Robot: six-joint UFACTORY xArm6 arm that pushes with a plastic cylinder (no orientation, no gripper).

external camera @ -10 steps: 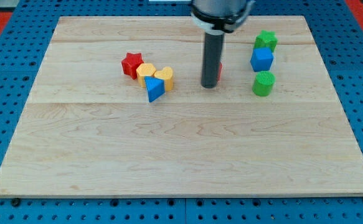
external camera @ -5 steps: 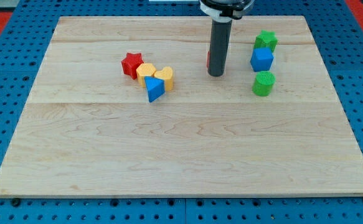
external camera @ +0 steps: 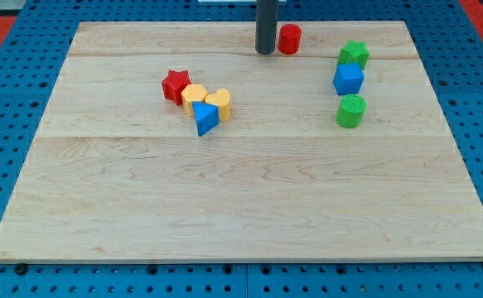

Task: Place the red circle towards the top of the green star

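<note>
Red circle [external camera: 289,39] pushed farther up the table [external camera: 241,199]; now left of green star [external camera: 354,54], tip [external camera: 264,51] just off its left side. No fingers fitted; rightward push remaining.

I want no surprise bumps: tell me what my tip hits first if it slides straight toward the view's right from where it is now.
My tip would meet the red circle first; it sits just to the tip's right, though depth makes exact alignment uncertain. The green star lies further right.
</note>
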